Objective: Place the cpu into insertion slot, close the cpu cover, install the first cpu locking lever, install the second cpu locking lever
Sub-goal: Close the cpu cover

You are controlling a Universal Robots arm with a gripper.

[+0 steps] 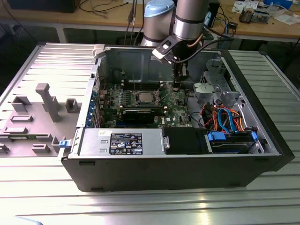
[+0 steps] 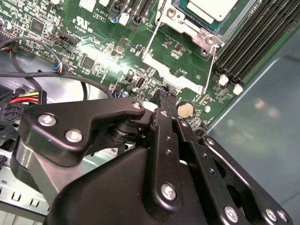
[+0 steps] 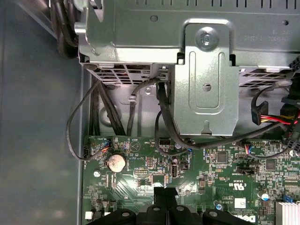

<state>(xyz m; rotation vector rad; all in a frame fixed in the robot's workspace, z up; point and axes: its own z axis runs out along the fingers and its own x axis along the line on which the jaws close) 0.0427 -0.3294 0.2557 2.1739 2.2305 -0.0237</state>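
The cpu (image 2: 209, 7) lies in the insertion slot, its silver top showing beside the cpu cover (image 2: 186, 26), which stands open on the gripper's side. In the exterior view the cpu (image 1: 145, 97) shows as a pale square on the green motherboard (image 1: 176, 101). A thin wire locking lever stands upright at the socket's far side from my gripper; whether the other is latched I cannot tell. My gripper (image 1: 176, 86) hangs inside the case, to the exterior view's right of the socket. Its black fingertips (image 2: 162, 96) are shut with nothing between them, low over the board beside a coin battery (image 2: 186, 109).
A grey drive cage (image 3: 201, 70) and loose black cables (image 3: 164, 112) stand close to the gripper. Black memory slots (image 2: 253, 37) run beside the socket. A power supply (image 1: 122, 140) and blue-tabbed drive bays (image 1: 229, 138) fill the case's near side. Grey fixtures (image 1: 47, 101) sit outside the case.
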